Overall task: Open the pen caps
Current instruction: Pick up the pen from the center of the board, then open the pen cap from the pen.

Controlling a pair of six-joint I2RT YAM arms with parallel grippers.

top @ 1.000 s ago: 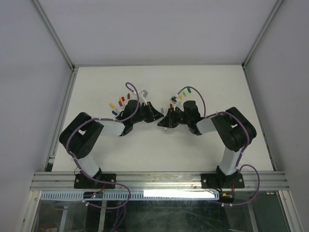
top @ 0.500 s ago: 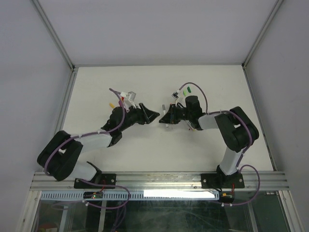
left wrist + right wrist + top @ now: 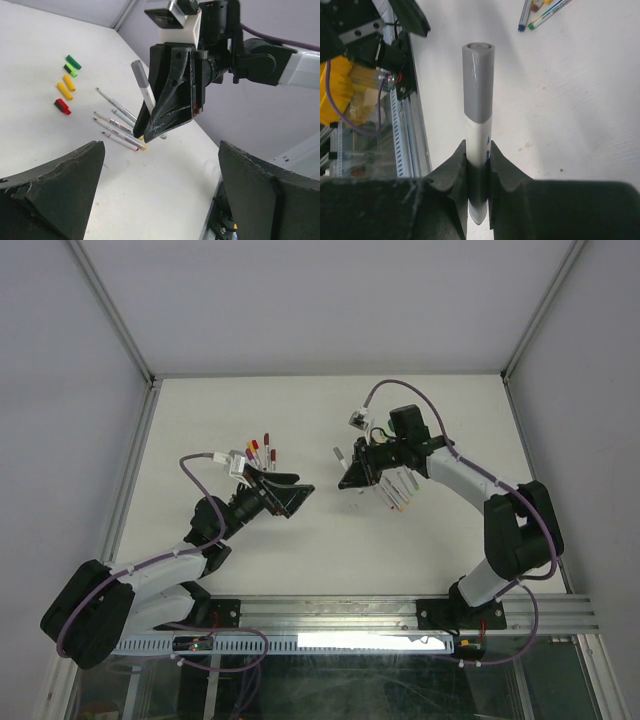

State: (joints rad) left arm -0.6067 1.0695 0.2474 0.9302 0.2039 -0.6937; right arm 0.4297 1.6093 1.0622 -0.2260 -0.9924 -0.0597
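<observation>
My right gripper (image 3: 477, 150) is clenched on the white barrel of a pen (image 3: 479, 132), its grey cap (image 3: 478, 80) on and pointing to twelve o'clock in my right wrist view. My left gripper (image 3: 161, 147) is released, fingers wide apart, grasping nothing, at about nine o'clock of the right one seen from above. Loose caps (image 3: 65, 91), green, yellow and red, lie on the table (image 3: 165, 190) at about two o'clock of the held pen. Bare pens (image 3: 119, 131) lie at about four o'clock.
</observation>
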